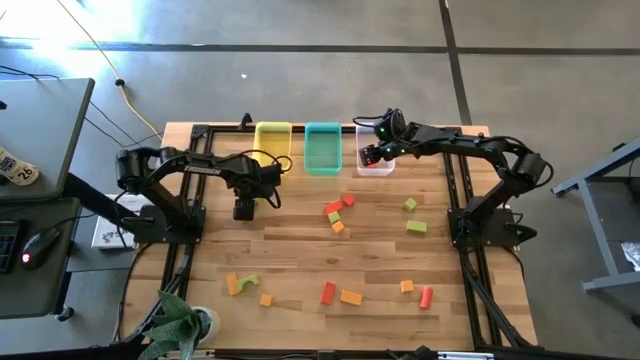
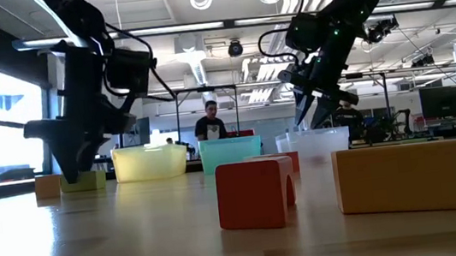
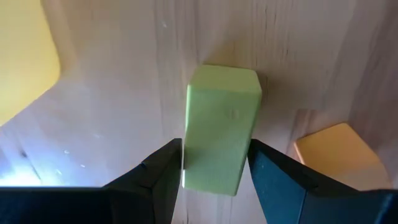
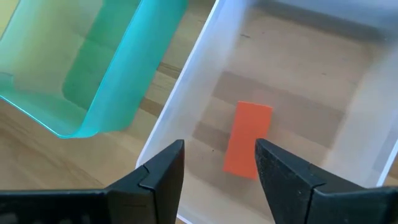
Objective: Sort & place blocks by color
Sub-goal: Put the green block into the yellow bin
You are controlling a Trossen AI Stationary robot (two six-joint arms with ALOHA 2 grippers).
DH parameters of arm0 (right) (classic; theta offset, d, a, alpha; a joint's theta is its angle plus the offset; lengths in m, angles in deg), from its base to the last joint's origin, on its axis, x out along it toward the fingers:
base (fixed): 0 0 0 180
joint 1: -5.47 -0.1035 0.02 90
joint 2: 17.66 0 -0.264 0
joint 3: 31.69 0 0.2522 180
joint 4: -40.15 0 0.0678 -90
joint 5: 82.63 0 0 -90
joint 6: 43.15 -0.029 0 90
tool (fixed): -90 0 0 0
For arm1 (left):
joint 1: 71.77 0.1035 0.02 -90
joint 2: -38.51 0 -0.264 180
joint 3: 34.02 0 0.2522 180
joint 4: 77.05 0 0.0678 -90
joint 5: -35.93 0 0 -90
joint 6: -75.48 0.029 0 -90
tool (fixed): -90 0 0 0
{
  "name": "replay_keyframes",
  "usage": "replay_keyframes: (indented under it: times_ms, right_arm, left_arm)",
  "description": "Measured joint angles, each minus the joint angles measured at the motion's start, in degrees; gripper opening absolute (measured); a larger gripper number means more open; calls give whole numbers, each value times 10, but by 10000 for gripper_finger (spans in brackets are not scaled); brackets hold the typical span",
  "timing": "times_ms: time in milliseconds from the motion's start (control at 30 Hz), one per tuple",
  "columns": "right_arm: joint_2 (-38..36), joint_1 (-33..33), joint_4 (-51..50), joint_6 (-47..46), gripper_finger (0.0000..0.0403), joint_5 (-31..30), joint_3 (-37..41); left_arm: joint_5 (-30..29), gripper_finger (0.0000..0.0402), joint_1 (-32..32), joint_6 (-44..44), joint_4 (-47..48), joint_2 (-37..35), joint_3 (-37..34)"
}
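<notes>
A light green block (image 3: 221, 127) lies on the table in front of the yellow bin (image 1: 273, 130), next to an orange block (image 3: 333, 155). My left gripper (image 1: 245, 208) points down over the green block with one finger along each of its long sides. In the high view the gripper hides both blocks. My right gripper (image 4: 219, 162) hangs open above the clear bin (image 1: 385, 168). A red block (image 4: 247, 140) lies flat on that bin's floor, below the fingers and apart from them. The teal bin (image 1: 322, 130) stands between the other two. My left gripper comes from above, and its fingers (image 3: 163, 171) stand close along the two long sides (image 3: 186, 155) of the green block, near one end. The block rests on the table. I cannot tell whether the fingers touch it.
More blocks lie loose on the table: a red, green and orange cluster (image 1: 338, 212), two green ones (image 1: 412, 215) to its right, and a row near the front edge (image 1: 340, 294). A plant (image 1: 180, 325) stands at the front left. A person (image 2: 212, 121) stands beyond the table.
</notes>
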Motion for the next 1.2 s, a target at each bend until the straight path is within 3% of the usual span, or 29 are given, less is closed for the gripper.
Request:
replay_keyframes:
  times_ms: [167, 367, 800, 1200]
  right_arm:
    - [0, 0, 0, 0, 183, 1, 0]
    - [0, 0, 0, 0, 183, 39, 0]
    - [-5, -3, 2, -36, 183, 130, 0]
    - [-48, -62, 55, -83, 183, 131, -1]
  left_arm:
    - [1, 164, 0, 0, -19, 13, 0]
    - [9, 103, 0, 1, -31, 13, 1]
    - [28, 103, 0, -1, -29, -1, 31]
    - [28, 103, 18, 10, -30, -14, 143]
